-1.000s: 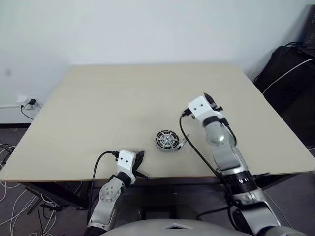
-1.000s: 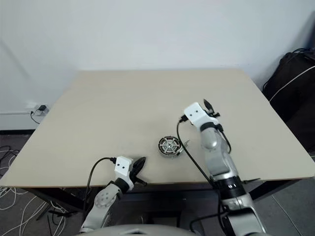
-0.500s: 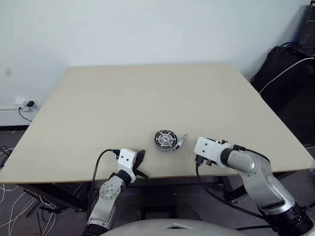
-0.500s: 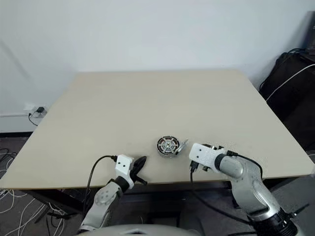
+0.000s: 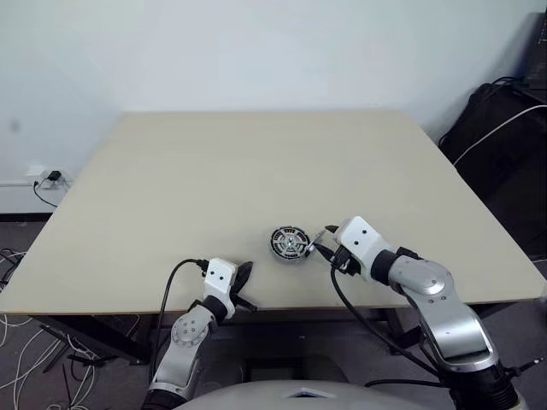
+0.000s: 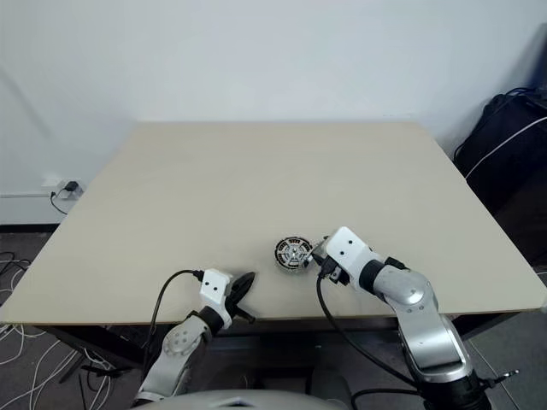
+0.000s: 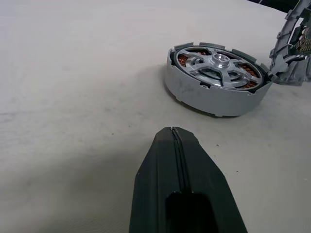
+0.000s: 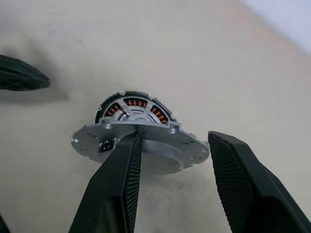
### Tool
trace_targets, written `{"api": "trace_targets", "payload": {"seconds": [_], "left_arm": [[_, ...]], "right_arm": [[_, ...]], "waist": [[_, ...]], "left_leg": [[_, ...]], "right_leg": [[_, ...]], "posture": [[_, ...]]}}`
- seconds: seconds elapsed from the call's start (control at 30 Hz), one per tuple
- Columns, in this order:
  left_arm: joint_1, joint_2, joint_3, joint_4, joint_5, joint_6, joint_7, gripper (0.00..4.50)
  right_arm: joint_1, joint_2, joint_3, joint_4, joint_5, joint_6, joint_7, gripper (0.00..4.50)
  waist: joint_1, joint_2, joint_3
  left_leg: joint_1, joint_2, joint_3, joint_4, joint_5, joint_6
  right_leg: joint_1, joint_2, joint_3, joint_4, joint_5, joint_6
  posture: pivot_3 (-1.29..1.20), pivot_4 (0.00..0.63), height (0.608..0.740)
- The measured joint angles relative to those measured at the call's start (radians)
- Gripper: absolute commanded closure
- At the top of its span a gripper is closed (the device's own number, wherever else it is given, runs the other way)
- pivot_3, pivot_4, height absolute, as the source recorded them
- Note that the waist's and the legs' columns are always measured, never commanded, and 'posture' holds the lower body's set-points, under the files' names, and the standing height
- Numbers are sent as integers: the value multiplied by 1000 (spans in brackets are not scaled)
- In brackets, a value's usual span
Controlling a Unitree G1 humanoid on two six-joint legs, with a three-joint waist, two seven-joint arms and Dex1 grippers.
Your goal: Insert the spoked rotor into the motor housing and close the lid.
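Motor housing (image 5: 290, 243) sits on counter (image 5: 214, 171) near front edge, spoked rotor (image 7: 217, 65) seated in it, copper windings showing between spokes. Lid (image 8: 146, 145) tilted on edge against housing's right side, not on top. I see right gripper (image 8: 175, 160) just right of lid, jaws apart, lid between them, no clamp visible. Left gripper (image 7: 179, 145) at front edge left of housing, jaws together, empty.

Soft, even indoor light falls on the pale table (image 5: 214, 171) with no glare, casting only faint shadows under the motor housing (image 7: 216, 80) and the left gripper (image 7: 187, 187), whose close fingers look perhaps slightly out of focus, while the head views are sharp.
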Motion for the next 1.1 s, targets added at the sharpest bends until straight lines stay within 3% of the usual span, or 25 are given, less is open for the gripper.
{"api": "trace_targets", "payload": {"seconds": [0.5,1.1], "left_arm": [[12,6,2,-8,0,8,-2,4500],[8,3,-2,-62,1,49,8,4500]], "right_arm": [[17,74,-47,-49,204,283,-56,2187],[-81,177,-3,132,258,160,-159,2187]], "waist": [[-4,1,-1],[-6,1,-1]], "left_leg": [[3,1,0,0,-2,-4],[3,1,0,0,-2,-4]], "right_leg": [[1,0,0,0,0,0],[0,0,-1,0,0,0]], "posture": [[0,0,740],[0,0,740]]}}
